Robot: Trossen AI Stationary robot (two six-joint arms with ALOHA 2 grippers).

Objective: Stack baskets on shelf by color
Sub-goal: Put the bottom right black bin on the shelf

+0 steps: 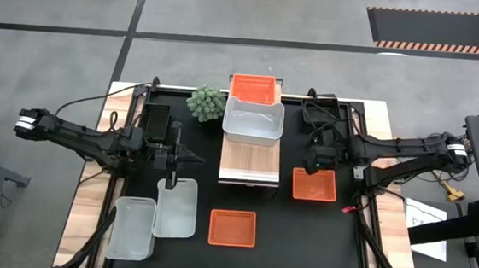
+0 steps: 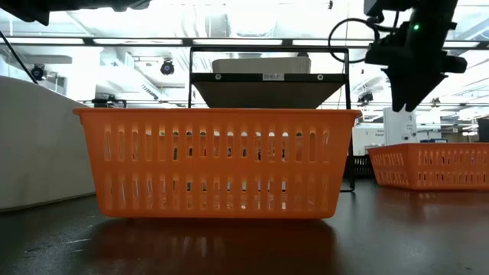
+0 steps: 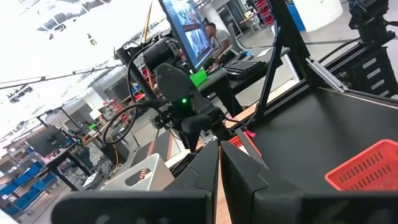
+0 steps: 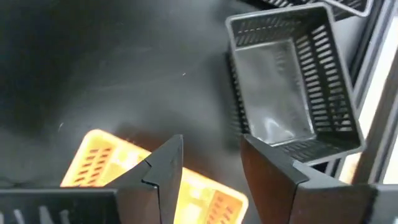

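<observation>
The shelf (image 1: 250,159) stands mid-table. A red-orange basket (image 1: 253,88) rests at its far end, and a white basket (image 1: 253,122) sits beside that one. My right gripper (image 4: 211,168) hangs open, pointing down over another orange basket (image 1: 314,185) on the table right of the shelf. That orange basket (image 4: 93,163) and a black basket (image 4: 292,81) both show below the fingers. My left gripper (image 1: 195,155) is shut and held level, left of the shelf, with nothing in it. A third orange basket (image 1: 232,228) sits near the front edge.
Two white baskets (image 1: 175,208) (image 1: 132,227) lie side by side at the front left. A spiky green plant (image 1: 207,103) stands by the shelf's far left corner. Cables lie at the back right. The shelf's near half has bare wood.
</observation>
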